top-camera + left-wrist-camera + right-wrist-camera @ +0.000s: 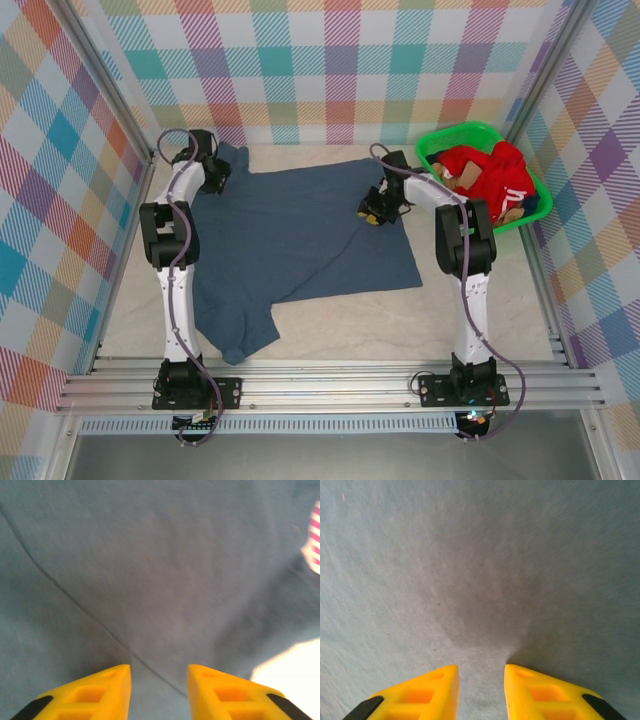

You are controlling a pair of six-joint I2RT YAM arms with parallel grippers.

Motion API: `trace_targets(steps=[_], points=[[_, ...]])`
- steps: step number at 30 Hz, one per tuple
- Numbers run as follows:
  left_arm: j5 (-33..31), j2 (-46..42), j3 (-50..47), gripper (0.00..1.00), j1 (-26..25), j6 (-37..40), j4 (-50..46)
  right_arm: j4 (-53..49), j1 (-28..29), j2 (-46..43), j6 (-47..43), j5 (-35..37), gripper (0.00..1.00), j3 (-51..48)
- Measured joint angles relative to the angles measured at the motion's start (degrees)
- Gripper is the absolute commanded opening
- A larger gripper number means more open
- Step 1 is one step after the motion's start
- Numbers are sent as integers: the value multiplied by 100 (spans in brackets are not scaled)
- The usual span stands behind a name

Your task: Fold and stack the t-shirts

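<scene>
Yellow fingers (100,690) of the left gripper (159,672) stand a little apart, with slate-blue cloth lying flat under the gap between them. A thin seam (75,605) runs slantwise across that cloth toward the tips. At the lower right of the left wrist view a pale patch of table (290,670) shows past the cloth's edge.

The right gripper (481,672) also has its fingers slightly apart, pressed close to the same blue fabric. The cloth there lies smooth and flat near the gap. Whether the tips have caught it or only rest on it I cannot tell.

From above, the t-shirt (300,230) lies spread across the middle of the table, mostly flat. One sleeve points toward the near edge beside the left arm's base. The left gripper sits at the shirt's far left corner and the right gripper at its far right edge.

Just beyond the right arm, in the far right corner, a green basket (455,135) holds a red garment (495,180) heaped with other cloth. Plaid walls (340,60) enclose the table.
</scene>
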Motion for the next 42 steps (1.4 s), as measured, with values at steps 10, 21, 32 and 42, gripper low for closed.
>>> trace_targets(steps=[10,21,32,42], points=[[-52,-527,-1014,22,389,-761,424,-129,179,275,85,-118,28,361],[0,1434,2988,25,315,-743,435,-404,216,446,236,-166,27,658],[-223,1373,2031,4,424,-1073,223,-529,304,472,380,-96,26,741],[-470,610,1075,25,848,-1040,-509,-579,326,501,516,-103,26,778]])
